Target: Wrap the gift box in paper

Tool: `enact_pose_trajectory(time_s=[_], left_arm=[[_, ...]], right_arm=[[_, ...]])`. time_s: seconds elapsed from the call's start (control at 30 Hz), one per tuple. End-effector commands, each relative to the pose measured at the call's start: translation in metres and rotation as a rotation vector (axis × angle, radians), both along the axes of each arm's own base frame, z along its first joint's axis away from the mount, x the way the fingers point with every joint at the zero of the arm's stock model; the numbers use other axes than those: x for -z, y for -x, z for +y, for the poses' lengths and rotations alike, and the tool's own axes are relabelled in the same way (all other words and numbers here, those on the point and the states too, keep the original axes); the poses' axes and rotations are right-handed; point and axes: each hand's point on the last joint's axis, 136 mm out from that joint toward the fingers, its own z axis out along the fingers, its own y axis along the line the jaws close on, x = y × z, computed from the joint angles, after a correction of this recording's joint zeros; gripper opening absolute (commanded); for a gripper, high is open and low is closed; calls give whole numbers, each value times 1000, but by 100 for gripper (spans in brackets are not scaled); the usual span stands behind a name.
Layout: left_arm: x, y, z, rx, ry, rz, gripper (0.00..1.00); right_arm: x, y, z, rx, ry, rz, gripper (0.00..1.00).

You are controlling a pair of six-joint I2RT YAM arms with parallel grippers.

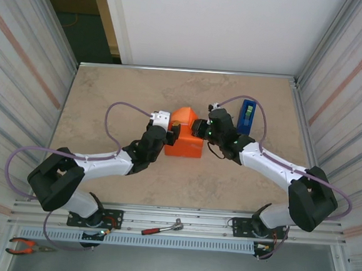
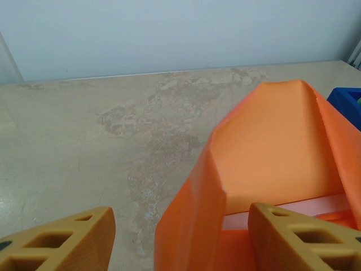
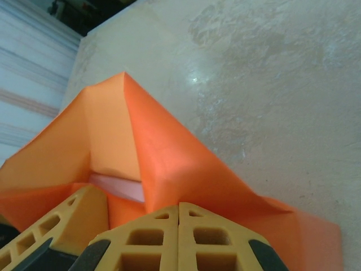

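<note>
The orange paper [image 1: 187, 142] lay folded around the box [image 3: 115, 187], whose pale pink edge showed beneath a raised flap.

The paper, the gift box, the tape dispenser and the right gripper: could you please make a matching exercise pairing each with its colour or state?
Column one:
1. paper
2. gift box
3. tape dispenser
4. right gripper

Column two:
A. blue
B. shut
C. orange
D. pale pink, peeking out under a fold

Pairs: 1-C, 2-D, 3-A, 4-B.
</note>
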Motion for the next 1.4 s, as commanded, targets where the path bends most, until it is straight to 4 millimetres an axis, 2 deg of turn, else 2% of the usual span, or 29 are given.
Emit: enact_pose_trajectory(time_s=[0.0,0.2,0.33,0.43,0.53,0.67,0.73,0.8,0.97,1.1,1.23,1.3,1.37], left_arm=[[15,4,2,-4,-67,44,64],[14,5,2,-2,-65,44,64],[13,5,2,-4,-63,44,64],[6,5,1,2,-50,35,64],[-12,7,0,20,-29,8,65],[-55,15,-4,93,31,-27,66],[-72,17,4,120,113,6,66],[-79,14,19,120,199,54,66],[-73,3,54,76,306,131,66],[-51,-5,75,22,333,200,64],[-29,-14,74,44,337,286,45],[-25,-17,68,76,330,291,30],[-20,-21,64,95,317,299,22]], right_arm=[[10,13,9,-83,102,11,0],[41,32,2,-122,302,17,0],[60,37,-4,-109,319,31,0],[65,38,-4,-102,292,45,0],[65,39,1,-107,246,52,0],[68,42,4,-115,182,72,0],[71,44,4,-112,141,84,0],[72,44,4,-111,102,89,0],[78,48,3,-107,71,105,0],[84,51,0,-99,71,114,0],[87,52,-3,-91,77,118,0],[87,52,-4,-87,81,120,0],[87,52,-4,-85,85,120,0]])
